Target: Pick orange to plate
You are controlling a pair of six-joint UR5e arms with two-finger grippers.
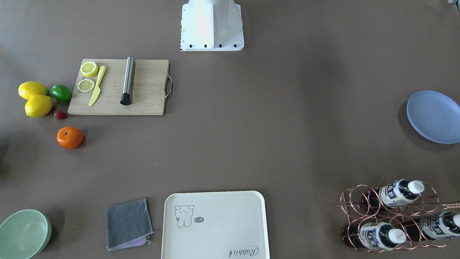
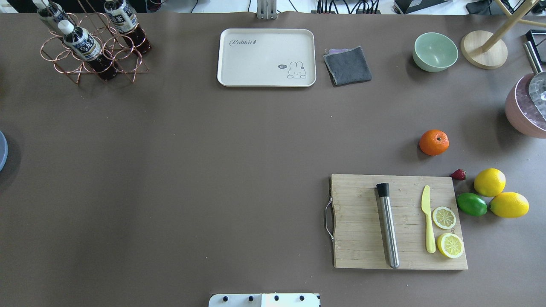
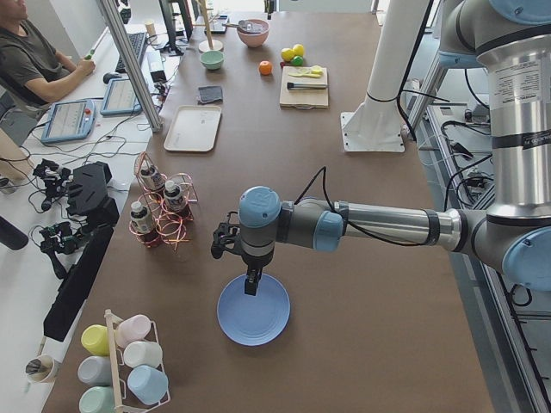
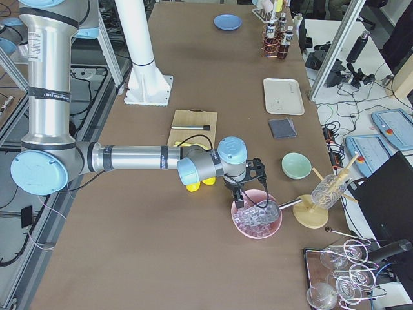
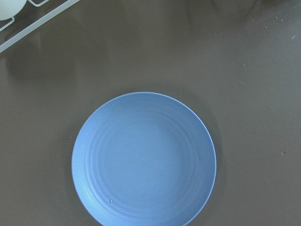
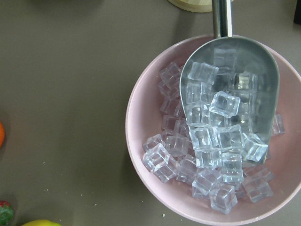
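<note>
The orange (image 1: pixel 70 137) lies alone on the brown table, just off the cutting board's corner, and shows again from overhead (image 2: pixel 434 142). At the table's opposite end lies the pale blue plate (image 1: pixel 435 117), with nothing on it in the left wrist view (image 5: pixel 143 160). My left gripper (image 3: pixel 250 284) hangs well above the plate (image 3: pixel 253 310). My right gripper (image 4: pixel 237 201) hovers over a pink bowl of ice, a short way from the orange. Both grippers show only in the side views, so I cannot tell whether either is open or shut.
A wooden cutting board (image 2: pixel 399 221) holds a steel rod, a yellow knife and lemon slices. Two lemons (image 2: pixel 489 182), a lime (image 2: pixel 471 204) and a strawberry (image 2: pixel 458 174) sit beside the orange. The pink ice bowl (image 6: pixel 141 117), a cream tray (image 2: pixel 266 57), a grey cloth, a green bowl (image 2: pixel 435 51) and a bottle rack (image 2: pixel 91 42) line the table's edges.
</note>
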